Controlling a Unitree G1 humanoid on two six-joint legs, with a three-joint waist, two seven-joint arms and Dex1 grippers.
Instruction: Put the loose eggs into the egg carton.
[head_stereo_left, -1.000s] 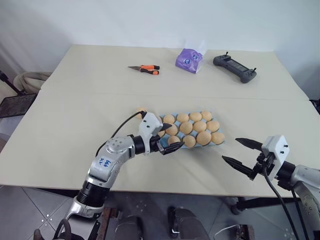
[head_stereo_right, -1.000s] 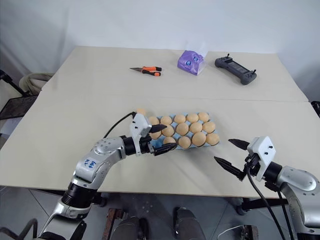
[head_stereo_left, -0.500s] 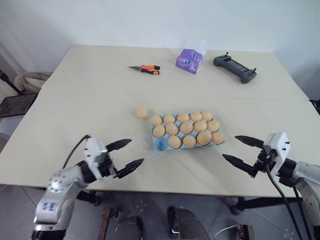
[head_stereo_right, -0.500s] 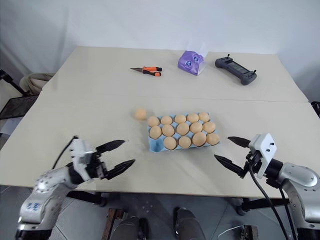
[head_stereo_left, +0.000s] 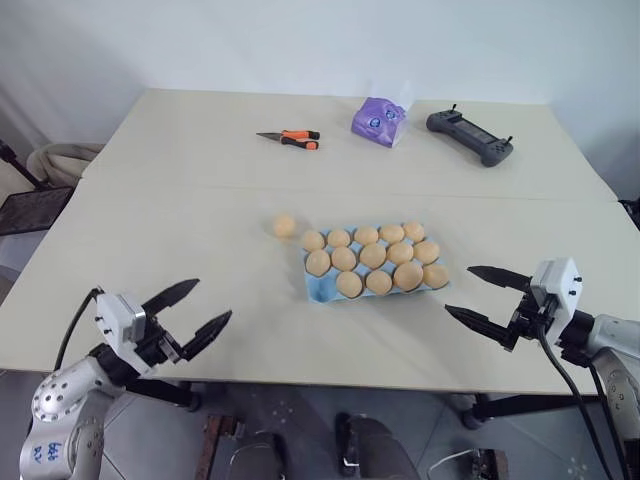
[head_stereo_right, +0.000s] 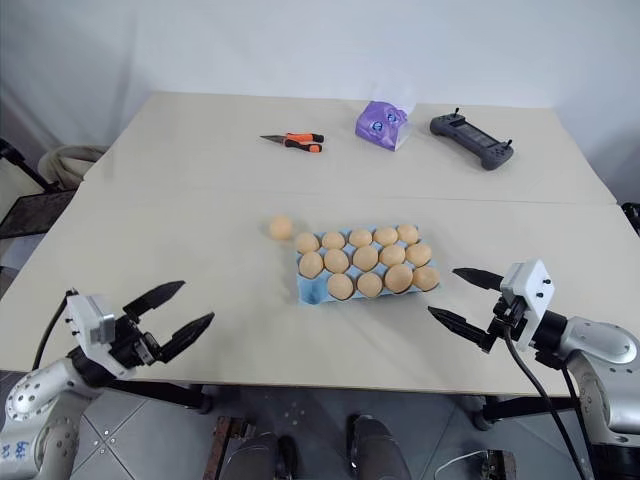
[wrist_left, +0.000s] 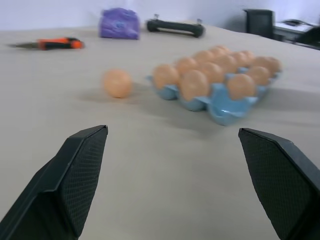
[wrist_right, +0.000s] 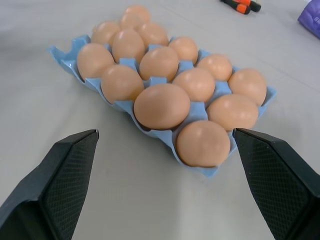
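Beside the carton (head_stereo_left: 375, 268) one egg (head_stereo_left: 285, 226) lies loose on the bench (head_stereo_left: 180, 230); left tool (head_stereo_left: 192, 311) and right tool (head_stereo_left: 478, 296) both spread, empty.

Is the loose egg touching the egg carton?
Apart. The left eye view shows bare table between the loose egg and the egg carton; the left wrist view shows the same gap.

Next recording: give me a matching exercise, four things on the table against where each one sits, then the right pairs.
Things:
1. loose egg
2. egg carton
3. purple bag
4. black controller

Places:
A. far right corner area
B. mid-table, cups nearly all filled
C. bare tabletop by the carton's far left corner
D. between the orange-handled pliers and the controller

Pairs: 1-C, 2-B, 3-D, 4-A
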